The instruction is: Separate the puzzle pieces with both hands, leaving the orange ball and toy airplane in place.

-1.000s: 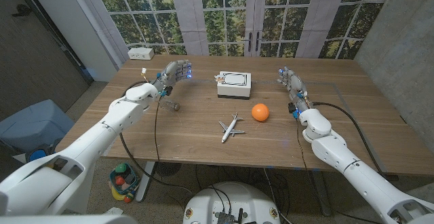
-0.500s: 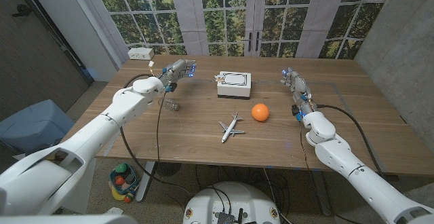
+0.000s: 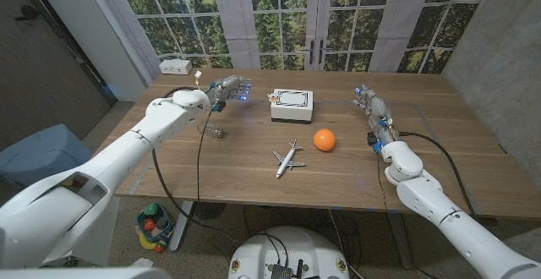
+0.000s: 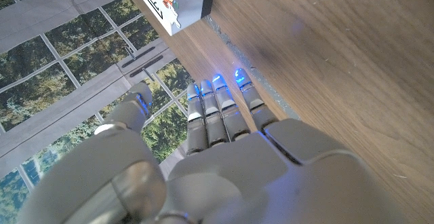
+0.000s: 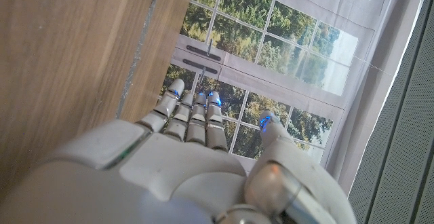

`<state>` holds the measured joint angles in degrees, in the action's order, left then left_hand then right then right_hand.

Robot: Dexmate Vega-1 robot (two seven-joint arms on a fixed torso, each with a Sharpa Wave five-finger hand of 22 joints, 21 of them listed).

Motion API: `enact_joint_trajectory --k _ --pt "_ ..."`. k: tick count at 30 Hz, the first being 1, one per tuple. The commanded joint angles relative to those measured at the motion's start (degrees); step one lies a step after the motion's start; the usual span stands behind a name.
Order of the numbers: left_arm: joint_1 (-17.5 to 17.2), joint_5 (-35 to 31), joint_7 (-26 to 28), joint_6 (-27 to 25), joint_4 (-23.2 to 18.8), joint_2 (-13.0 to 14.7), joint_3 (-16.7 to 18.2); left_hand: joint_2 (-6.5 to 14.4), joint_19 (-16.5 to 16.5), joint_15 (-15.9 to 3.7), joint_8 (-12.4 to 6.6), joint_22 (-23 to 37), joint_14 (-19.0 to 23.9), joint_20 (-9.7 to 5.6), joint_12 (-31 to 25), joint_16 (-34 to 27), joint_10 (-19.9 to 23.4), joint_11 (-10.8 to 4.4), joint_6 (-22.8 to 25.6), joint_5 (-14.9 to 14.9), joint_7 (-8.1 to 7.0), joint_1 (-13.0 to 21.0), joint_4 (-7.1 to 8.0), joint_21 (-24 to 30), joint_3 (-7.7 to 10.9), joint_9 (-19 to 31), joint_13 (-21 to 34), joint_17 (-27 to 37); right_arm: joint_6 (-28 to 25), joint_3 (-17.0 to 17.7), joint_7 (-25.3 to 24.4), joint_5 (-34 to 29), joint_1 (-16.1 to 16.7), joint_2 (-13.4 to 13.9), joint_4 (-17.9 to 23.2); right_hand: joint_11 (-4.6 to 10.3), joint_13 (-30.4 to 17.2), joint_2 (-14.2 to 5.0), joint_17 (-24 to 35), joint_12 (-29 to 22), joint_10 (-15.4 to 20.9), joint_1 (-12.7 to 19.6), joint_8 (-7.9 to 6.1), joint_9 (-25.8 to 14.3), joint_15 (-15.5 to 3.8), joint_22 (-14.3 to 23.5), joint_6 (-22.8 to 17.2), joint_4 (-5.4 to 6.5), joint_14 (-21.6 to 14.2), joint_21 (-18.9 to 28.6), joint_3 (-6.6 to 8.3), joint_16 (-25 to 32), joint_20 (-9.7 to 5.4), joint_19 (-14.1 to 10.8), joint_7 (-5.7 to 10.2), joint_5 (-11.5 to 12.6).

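Note:
The puzzle pieces [image 3: 292, 106] form one white block with a black-edged picture on top, at the table's far middle; its corner [image 4: 175, 0] shows in the left wrist view. The orange ball [image 3: 324, 139] lies in front of the block, and the white toy airplane [image 3: 288, 158] lies nearer still. My left hand [image 3: 232, 86] hovers left of the block with a gap between them, fingers [image 4: 215, 105] stretched toward it, holding nothing. My right hand [image 3: 370, 103] stands to the block's right, farther off, with its fingers [image 5: 193, 112] straight and nothing in it.
A small clear object [image 3: 213, 131] lies on the table [image 3: 254, 173] near my left forearm. A white power box [image 3: 176, 66] sits at the far left corner. A blue bin [image 3: 38, 156] and a toy basket [image 3: 152, 227] stand on the floor.
My left hand has moved right, closing in on the puzzle block. My right hand has drifted slightly to the right. The block, ball and airplane have not moved.

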<state>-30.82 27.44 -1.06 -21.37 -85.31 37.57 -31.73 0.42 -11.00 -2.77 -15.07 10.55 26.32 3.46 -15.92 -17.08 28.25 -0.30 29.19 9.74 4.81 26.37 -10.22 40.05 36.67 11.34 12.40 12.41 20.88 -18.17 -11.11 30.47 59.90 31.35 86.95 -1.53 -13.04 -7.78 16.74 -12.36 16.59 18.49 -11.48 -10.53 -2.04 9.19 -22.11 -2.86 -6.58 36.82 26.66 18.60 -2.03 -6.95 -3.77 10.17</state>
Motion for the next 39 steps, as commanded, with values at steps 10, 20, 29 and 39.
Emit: enact_joint_trajectory --k 10,20,29,39 --pt "5.1 -3.9 -3.2 -4.4 2.7 -1.8 -5.0 2.6 -10.5 -1.32 -0.05 1.5 5.2 -1.64 -1.3 -6.3 3.9 -0.27 1.8 0.1 0.85 4.2 0.02 4.7 -2.89 0.3 1.6 4.5 1.7 1.3 -0.9 -0.1 2.6 0.2 1.3 -0.05 0.0 -0.41 -0.2 -0.4 0.7 0.7 -0.2 -0.3 -0.33 0.3 -1.1 -1.12 -0.4 -1.0 -0.16 -0.2 -2.4 -0.8 -0.12 -0.1" --pt "6.3 -3.0 -4.4 -4.1 6.6 -4.6 -5.0 3.7 -15.6 -3.01 0.09 14.3 8.4 -5.37 -1.6 -20.3 9.0 0.77 5.7 0.5 2.38 11.4 -0.21 20.4 -7.93 0.5 4.4 16.6 2.3 1.9 -1.2 -0.1 3.5 0.1 1.3 -0.1 0.1 -0.39 -0.3 -0.4 0.9 0.5 -0.21 -0.3 -0.15 0.3 -1.4 -1.6 -0.3 -1.6 -0.51 -0.3 -2.26 -1.0 -0.29 -0.2" --pt "7.7 -0.5 -6.4 -4.4 10.6 -6.8 -4.6 1.1 -16.5 -3.4 -0.82 17.8 9.7 -6.13 -2.8 -25.9 13.2 0.96 9.2 0.1 3.08 12.1 0.1 25.3 -11.05 0.6 6.0 20.8 3.2 2.2 -1.0 0.2 3.7 -0.3 0.7 -0.08 0.1 -0.35 -0.5 -0.4 1.0 0.4 -0.22 -0.3 -0.08 0.4 -1.6 -1.95 -0.5 -2.1 -0.74 -0.3 -2.06 -1.2 -0.41 -0.2" --pt "8.4 -1.3 -1.8 -7.9 10.2 -8.3 -5.0 2.4 -16.0 -2.97 -1.33 20.8 10.7 -5.7 -6.0 -31.5 19.1 0.39 12.2 0.5 3.73 15.9 -0.03 30.1 -11.76 1.5 9.2 24.0 4.2 2.7 -1.1 0.4 4.1 -0.7 0.0 -0.14 0.2 -0.35 -0.6 -0.4 1.1 0.2 -0.18 -0.3 -0.08 0.4 -1.7 -2.27 -0.5 -2.5 -0.97 -0.4 -2.07 -1.4 -0.43 -0.2"
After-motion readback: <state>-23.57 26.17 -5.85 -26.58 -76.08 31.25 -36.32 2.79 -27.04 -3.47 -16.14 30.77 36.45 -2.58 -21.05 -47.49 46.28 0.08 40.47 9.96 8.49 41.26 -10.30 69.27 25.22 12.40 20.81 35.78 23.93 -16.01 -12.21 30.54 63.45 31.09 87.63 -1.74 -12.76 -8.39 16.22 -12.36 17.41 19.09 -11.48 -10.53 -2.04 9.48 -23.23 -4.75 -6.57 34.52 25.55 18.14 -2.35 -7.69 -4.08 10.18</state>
